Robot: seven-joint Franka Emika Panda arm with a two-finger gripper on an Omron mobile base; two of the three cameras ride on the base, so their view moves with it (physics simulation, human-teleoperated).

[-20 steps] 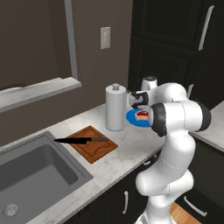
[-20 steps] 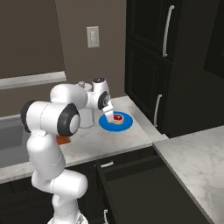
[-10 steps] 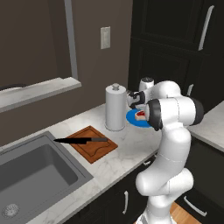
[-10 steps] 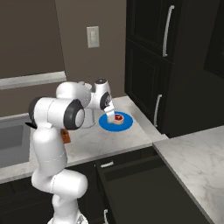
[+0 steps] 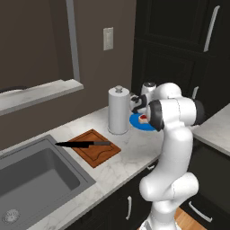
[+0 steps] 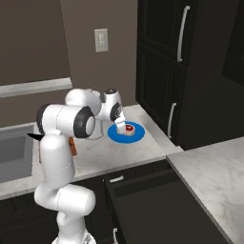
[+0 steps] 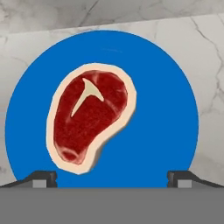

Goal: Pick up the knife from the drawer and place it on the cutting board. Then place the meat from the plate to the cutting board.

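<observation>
Gripper [image 7: 112, 177] wide apart above the meat [image 7: 89, 116], holding nothing.
The meat lies flat on the blue plate [image 7: 166, 109], left of the plate's middle in the hand view, with the two finger tips [image 7: 43, 178] standing far to either side of it. The plate sits on the marble bench [image 5: 130, 155] just beside a white paper-towel roll [image 5: 118, 110]. Further left, the knife [image 5: 83, 144] rests across the cutting board [image 5: 95, 148], its point reaching out toward the sink [image 5: 31, 179].
</observation>
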